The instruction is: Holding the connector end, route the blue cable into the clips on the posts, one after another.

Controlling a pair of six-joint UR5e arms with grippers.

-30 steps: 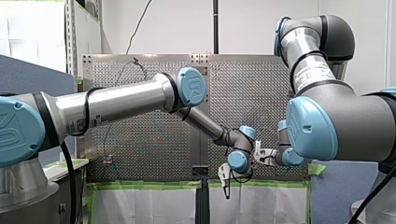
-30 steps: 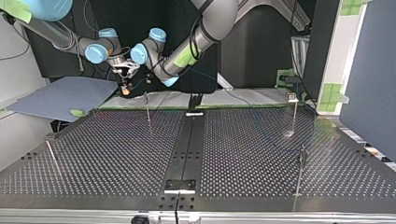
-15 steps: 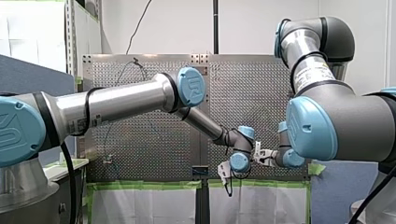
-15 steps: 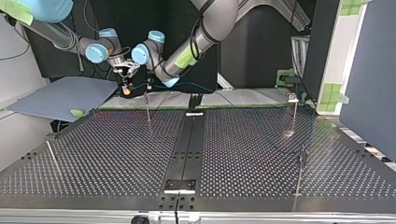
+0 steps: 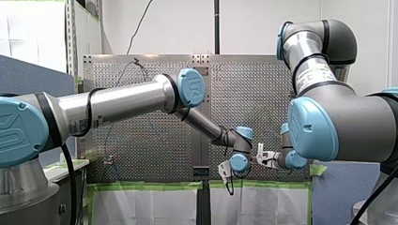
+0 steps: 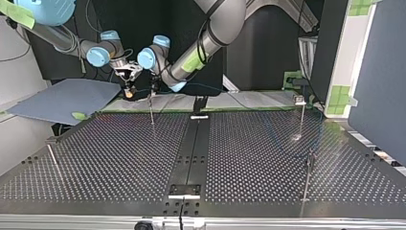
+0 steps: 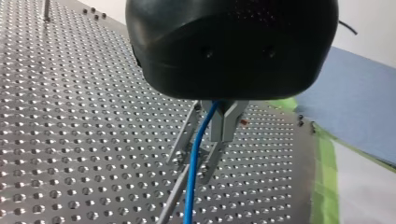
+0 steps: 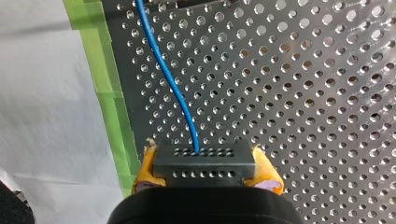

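Observation:
In the right wrist view the yellow pads (image 8: pixel 145 164) of my right gripper (image 8: pixel 204 173) are shut on a black connector (image 8: pixel 204 161). The blue cable (image 8: pixel 163 70) leaves it over the perforated table. In the left wrist view my left gripper (image 7: pixel 198 163) has its metal fingers (image 7: pixel 223 126) shut on the blue cable (image 7: pixel 198 144), just above a thin post (image 7: pixel 173 198). In the top view my left gripper (image 6: pixel 153 88) hangs over the back post (image 6: pixel 151 109). My right gripper (image 6: pixel 128 90) is close beside it, at that view's left. In the front view my left gripper (image 5: pixel 228 185) points down.
Three more thin posts stand on the table in the top view: one at the left (image 6: pixel 52 155), two at the right (image 6: pixel 301 115) (image 6: pixel 309 175). A black strip (image 6: pixel 191 153) runs down the middle. A blue-grey sheet (image 6: pixel 62 98) lies beyond the back left corner.
My left gripper has come slightly closer to the back post with the cable. My right gripper has stayed almost still with the connector.

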